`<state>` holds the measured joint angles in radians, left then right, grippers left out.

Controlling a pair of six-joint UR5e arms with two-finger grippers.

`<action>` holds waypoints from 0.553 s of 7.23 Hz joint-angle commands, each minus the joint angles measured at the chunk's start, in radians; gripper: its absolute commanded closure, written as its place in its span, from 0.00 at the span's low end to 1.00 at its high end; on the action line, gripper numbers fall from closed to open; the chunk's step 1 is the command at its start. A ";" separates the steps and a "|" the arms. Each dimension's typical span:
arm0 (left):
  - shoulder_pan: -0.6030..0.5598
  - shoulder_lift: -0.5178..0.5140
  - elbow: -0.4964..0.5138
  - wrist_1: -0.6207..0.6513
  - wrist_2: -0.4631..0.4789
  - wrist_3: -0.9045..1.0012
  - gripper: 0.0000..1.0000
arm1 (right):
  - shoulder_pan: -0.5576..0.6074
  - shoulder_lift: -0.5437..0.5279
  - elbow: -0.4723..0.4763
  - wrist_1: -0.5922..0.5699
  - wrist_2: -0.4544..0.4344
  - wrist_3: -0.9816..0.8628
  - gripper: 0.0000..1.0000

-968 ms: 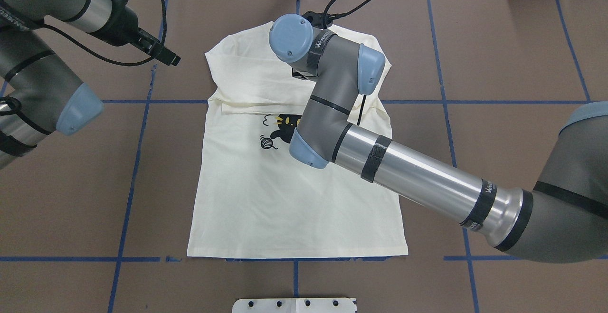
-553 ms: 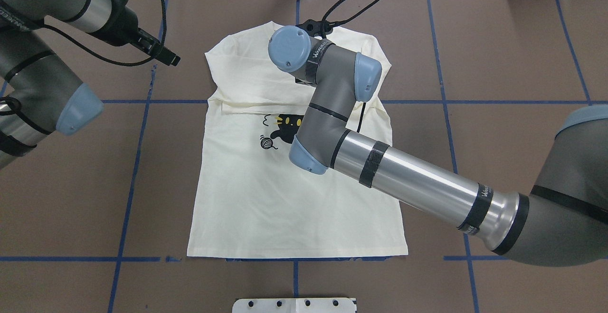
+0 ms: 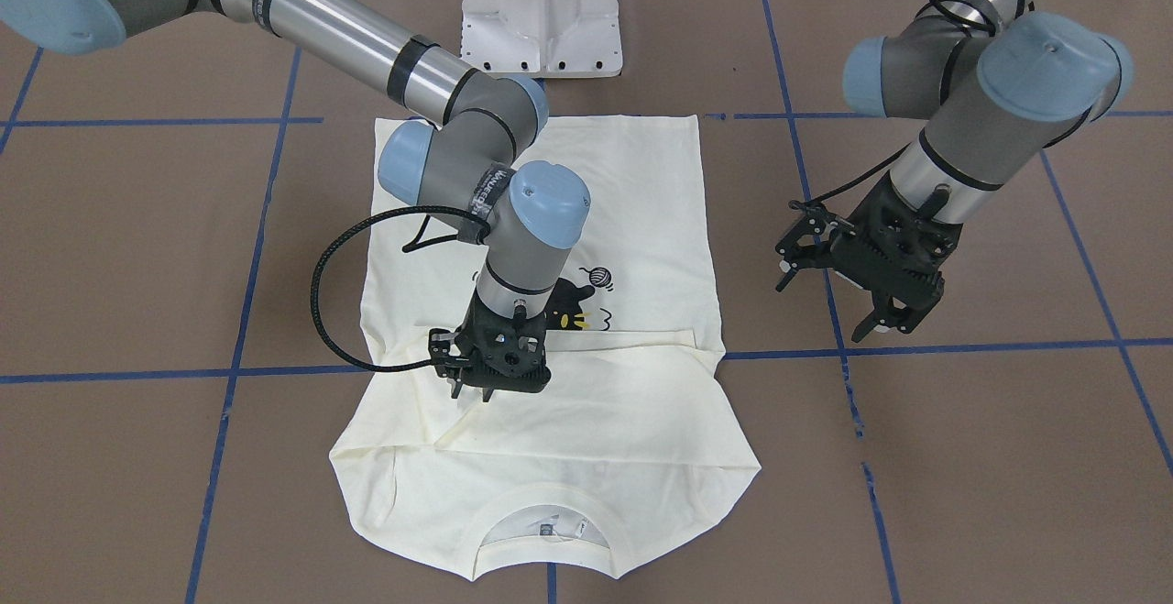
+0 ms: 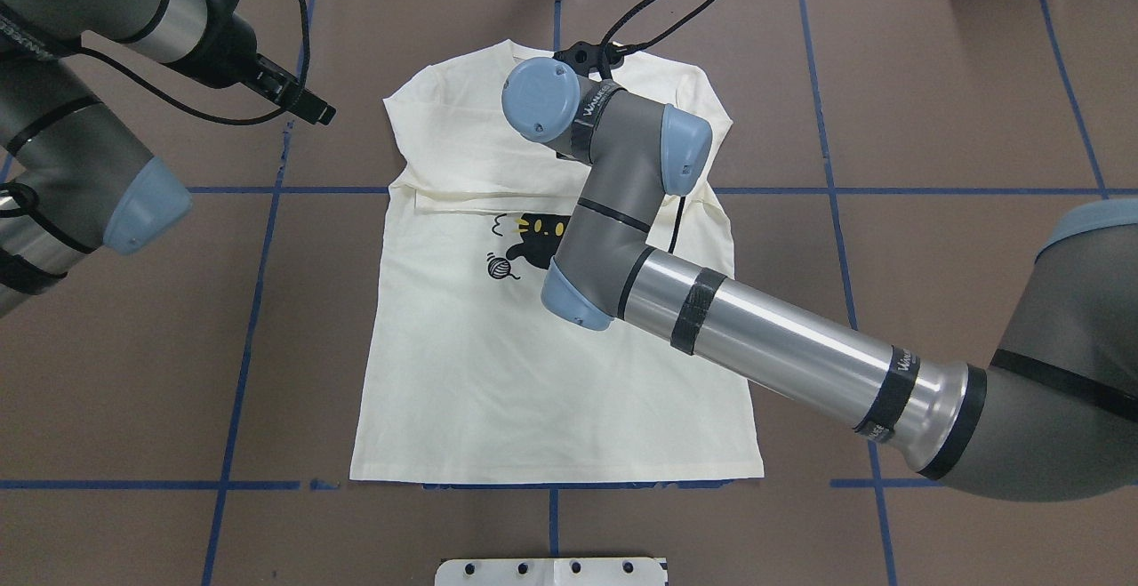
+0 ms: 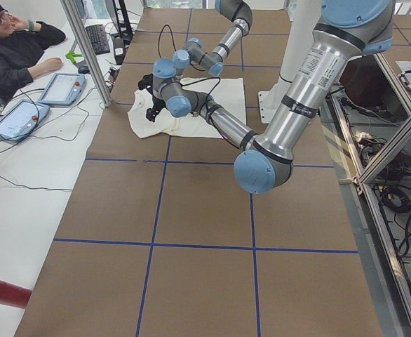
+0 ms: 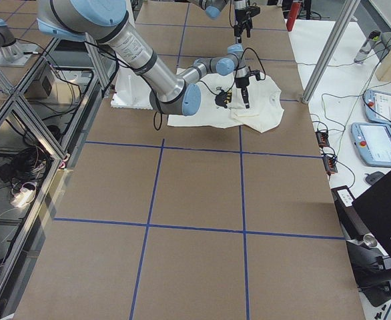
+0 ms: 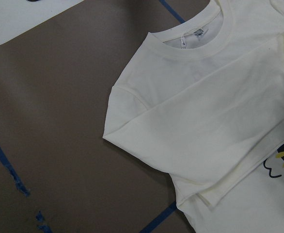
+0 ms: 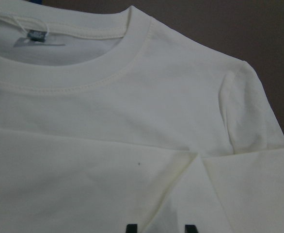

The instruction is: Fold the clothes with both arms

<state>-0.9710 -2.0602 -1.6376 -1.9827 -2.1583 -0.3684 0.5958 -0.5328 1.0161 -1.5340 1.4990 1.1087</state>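
Note:
The cream shirt (image 4: 498, 373) lies flat on the brown table, print side up, with its sleeves folded across the chest above the black cat print (image 4: 533, 235). In the front-facing view its collar (image 3: 545, 531) is nearest. My right gripper (image 3: 487, 393) stands tips-down on the folded sleeve. In the right wrist view its fingertips (image 8: 131, 227) are apart, and the right gripper (image 8: 161, 227) is open over a sleeve edge. In the overhead view it is hidden under its own wrist. My left gripper (image 3: 884, 320) hovers open over bare table beside the shirt's shoulder (image 7: 132, 111), holding nothing.
The white pedestal base (image 3: 541, 8) stands at the robot's edge of the table. Blue tape lines (image 4: 258, 301) cross the brown surface. A person (image 5: 16, 49) sits at a side table with tablets (image 5: 16, 119) beyond the far edge.
My right arm's wrist has drawn back slightly toward the robot over the shirt. The left arm has barely moved, and the shirt lies as it did.

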 commanded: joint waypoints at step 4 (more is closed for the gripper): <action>0.000 0.011 -0.016 -0.015 0.000 -0.004 0.00 | 0.009 -0.004 0.030 -0.002 0.000 -0.070 1.00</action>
<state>-0.9710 -2.0499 -1.6455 -1.9970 -2.1583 -0.3715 0.5959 -0.5310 1.0235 -1.5343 1.4972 1.0833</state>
